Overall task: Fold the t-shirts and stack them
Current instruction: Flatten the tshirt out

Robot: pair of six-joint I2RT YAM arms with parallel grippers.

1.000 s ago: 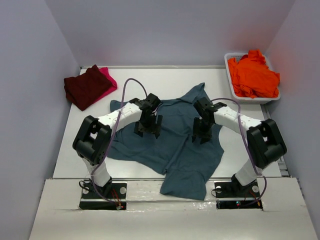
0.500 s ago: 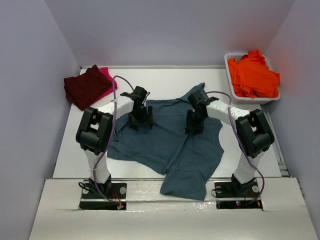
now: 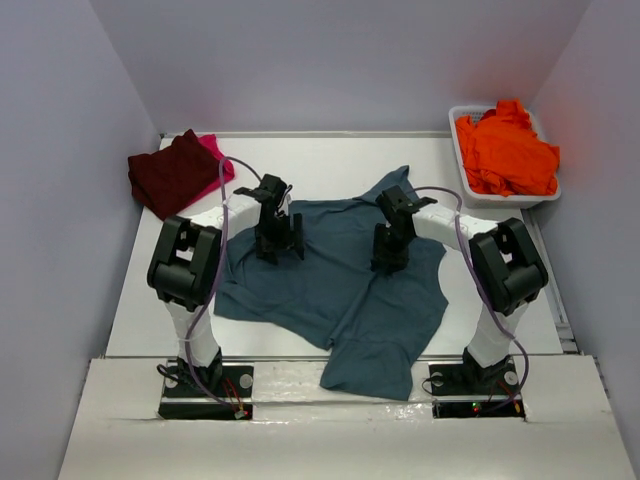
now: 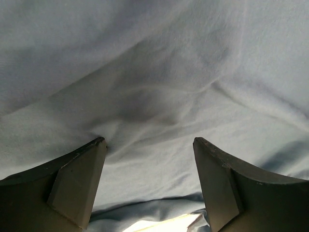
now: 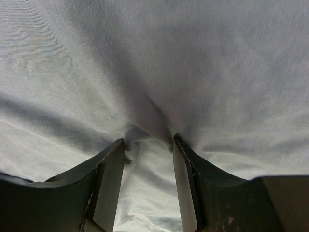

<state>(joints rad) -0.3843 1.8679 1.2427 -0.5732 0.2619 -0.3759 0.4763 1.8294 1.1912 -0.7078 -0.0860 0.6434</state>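
A slate teal-blue t-shirt lies spread and wrinkled across the middle of the table, its lower part hanging over the near edge. My left gripper points down onto its upper left part, jaws wide open, and its fingertips rest on the cloth. My right gripper presses into the shirt's upper right part, jaws partly open, with a low ridge of cloth lying between the fingers. A folded dark maroon t-shirt lies on a bright pink one at the far left. A vivid orange t-shirt is bunched in the tub.
The white plastic tub stands at the far right corner. Purple-grey walls close in the table on the left, back and right. Bare white table shows behind the blue shirt and along its left side.
Both grippers have moved away from the near edge, toward the blue shirt's upper part, and lowered onto it. The shirt itself has not shifted.
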